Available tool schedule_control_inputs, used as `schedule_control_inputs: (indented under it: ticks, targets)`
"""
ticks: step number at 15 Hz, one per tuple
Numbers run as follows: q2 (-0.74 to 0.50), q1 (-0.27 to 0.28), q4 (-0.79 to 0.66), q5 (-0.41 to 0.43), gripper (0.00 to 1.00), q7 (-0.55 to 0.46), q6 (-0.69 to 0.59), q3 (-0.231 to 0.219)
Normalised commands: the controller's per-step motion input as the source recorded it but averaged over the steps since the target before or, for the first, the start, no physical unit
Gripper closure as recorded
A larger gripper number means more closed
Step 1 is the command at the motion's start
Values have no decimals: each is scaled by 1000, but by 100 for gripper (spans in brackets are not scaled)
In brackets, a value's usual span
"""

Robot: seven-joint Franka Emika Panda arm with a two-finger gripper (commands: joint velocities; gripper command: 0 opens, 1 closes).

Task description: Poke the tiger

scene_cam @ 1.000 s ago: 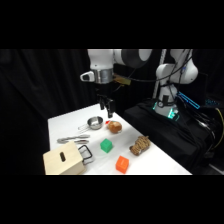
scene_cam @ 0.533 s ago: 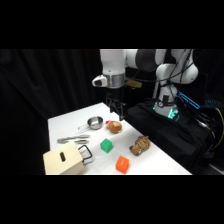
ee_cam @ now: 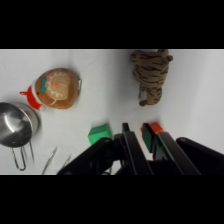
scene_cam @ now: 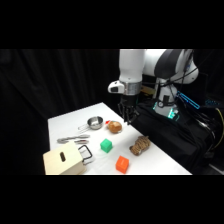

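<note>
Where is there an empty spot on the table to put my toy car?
Bare white shows between the tiger and the round tan toy, and past the tiger toward the table edge. It is crowded by the wooden box, tongs and metal cup.

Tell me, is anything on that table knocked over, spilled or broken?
Nothing stands out. The tiger lies flat on the white table, apart from the round toy, metal cup, tongs and two blocks. The hand hangs above them, touching nothing.
</note>
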Motion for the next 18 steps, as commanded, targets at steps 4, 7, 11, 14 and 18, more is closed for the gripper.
schedule_control_inputs:
  ticks: [4, 7, 11, 14, 18]
  targets:
    - [73, 43, -284, -15, 99, 127, 499, 57]
    - [228, 58, -202, -148, 94, 232, 552, 72]
    - [360, 105, -52, -282, 94, 330, 448, 10]
    - [463, 245, 55, -363, 95, 387, 366, -143]
    - [482, 312, 183, -173, 95, 173, 283, -253]
